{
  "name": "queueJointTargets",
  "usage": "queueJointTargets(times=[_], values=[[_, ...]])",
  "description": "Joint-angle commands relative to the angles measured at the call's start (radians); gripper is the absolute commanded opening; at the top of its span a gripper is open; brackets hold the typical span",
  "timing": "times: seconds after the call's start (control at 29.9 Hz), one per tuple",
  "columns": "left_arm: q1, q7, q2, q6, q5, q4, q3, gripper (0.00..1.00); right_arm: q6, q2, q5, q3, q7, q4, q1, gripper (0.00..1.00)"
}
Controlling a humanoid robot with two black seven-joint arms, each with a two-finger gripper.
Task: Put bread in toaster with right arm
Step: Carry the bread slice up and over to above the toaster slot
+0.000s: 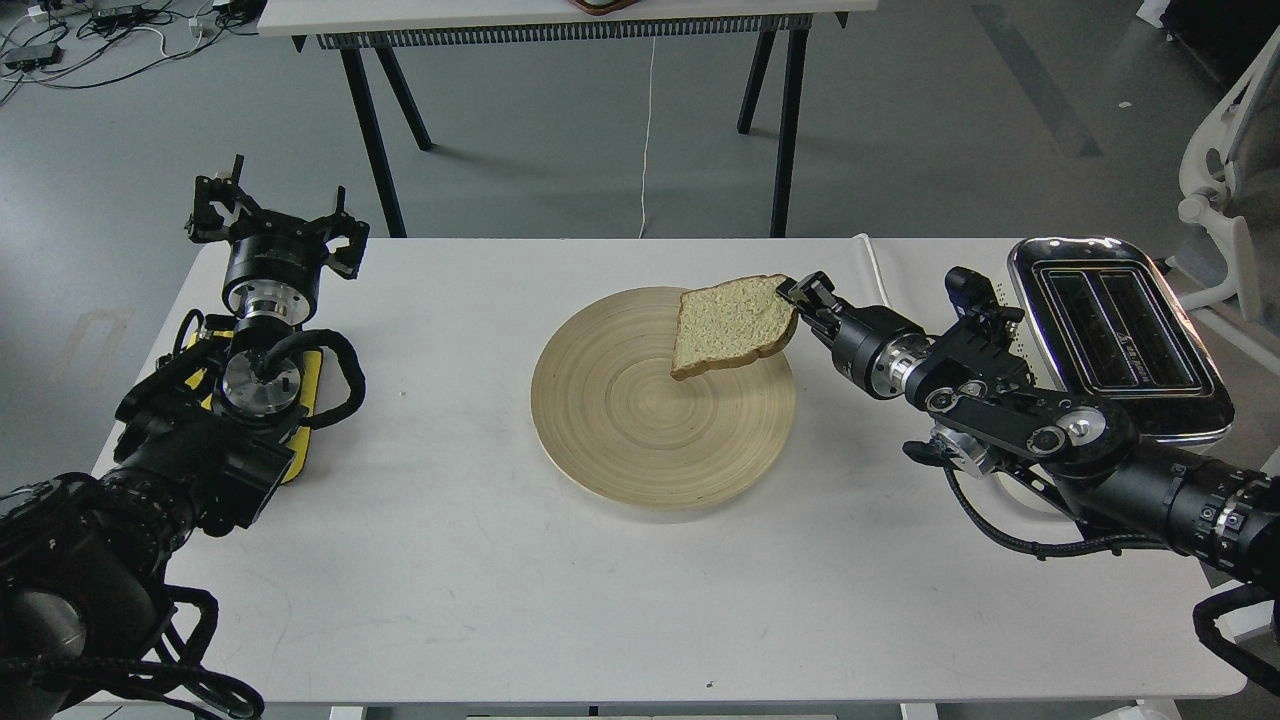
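The bread (732, 322), a light tan slice with brown crust, hangs tilted in the air above the right side of the round wooden plate (620, 430). My right gripper (797, 296) is shut on the slice's right edge and holds it clear of the plate. The cream-white toaster (1115, 335) with a chrome top and two open slots stands at the table's right end, behind my right arm. My left gripper (272, 222) is at the table's far left corner with its fingers spread apart and nothing in them.
The white table (480, 560) carries the plate in its middle. A white power cord (890, 300) runs from the toaster toward the table's back edge. A second table on black legs (380, 110) stands behind. A white chair (1230, 190) is at the far right.
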Motion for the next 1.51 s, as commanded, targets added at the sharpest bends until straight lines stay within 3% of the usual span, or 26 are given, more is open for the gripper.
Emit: queueJointTargets(times=[0.0,0.37,0.57,0.77,0.9,1.14,1.47], values=[[0.000,0.000,0.000,0.000,0.000,0.000,0.000,1.00,-0.007,-0.077,0.000,0.020,-0.001,0.078,0.051,0.00],[0.000,0.000,0.000,0.000,0.000,0.000,0.000,1.00,0.031,-0.509,-0.008,0.016,-0.053,0.380,0.287,0.00],[0.000,0.000,0.000,0.000,0.000,0.000,0.000,1.00,0.129,-0.756,-0.126,0.019,-0.093,0.506,0.377,0.00],[0.000,0.000,0.000,0.000,0.000,0.000,0.000,1.00,0.217,-0.963,-0.276,0.020,-0.164,0.601,0.407,0.00],[0.000,0.000,0.000,0.000,0.000,0.000,0.000,1.00,0.263,-1.080,-0.356,0.019,-0.168,0.615,0.405,0.00],[0.000,0.000,0.000,0.000,0.000,0.000,0.000,1.00,0.297,-1.186,-0.454,-0.018,-0.168,0.611,0.384,0.00],[0.000,0.000,0.000,0.000,0.000,0.000,0.000,1.00,0.292,-1.149,-0.456,-0.144,-0.167,0.608,0.376,0.00]])
